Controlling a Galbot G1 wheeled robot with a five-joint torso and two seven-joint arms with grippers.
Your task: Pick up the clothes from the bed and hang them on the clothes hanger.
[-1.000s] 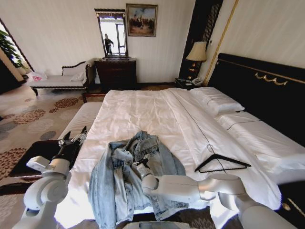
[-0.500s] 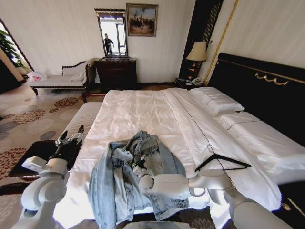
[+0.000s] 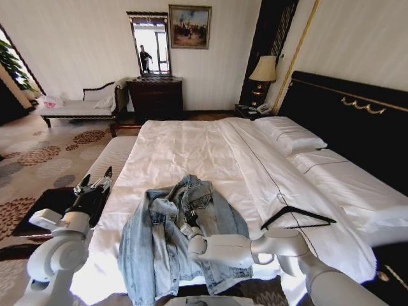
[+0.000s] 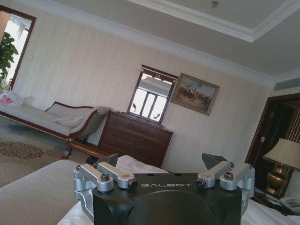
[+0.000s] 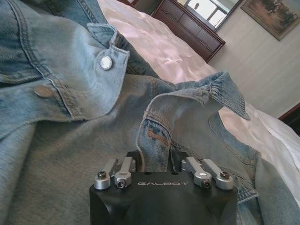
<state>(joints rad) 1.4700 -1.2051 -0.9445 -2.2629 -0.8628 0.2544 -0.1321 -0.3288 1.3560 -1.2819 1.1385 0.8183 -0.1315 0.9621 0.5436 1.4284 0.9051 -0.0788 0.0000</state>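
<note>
The right gripper (image 3: 189, 218) has lowered onto the soft blue clothes (image 3: 167, 239) near the bed's (image 3: 191, 150) foot edge, closing on a denim fold. The left gripper (image 3: 94, 185) waits, spread wide.

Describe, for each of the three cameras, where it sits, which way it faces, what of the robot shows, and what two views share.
Head view: high on the robot, looking down at the bed, jacket and hanger; both arms show, left gripper raised beside the bed.
Left wrist view: behind the left gripper, open, facing the dresser and mirror.
Right wrist view: behind the right gripper, its fingers closing on a jacket fold.
Shared: head and right wrist views both show the jacket; all show the dresser.
</note>
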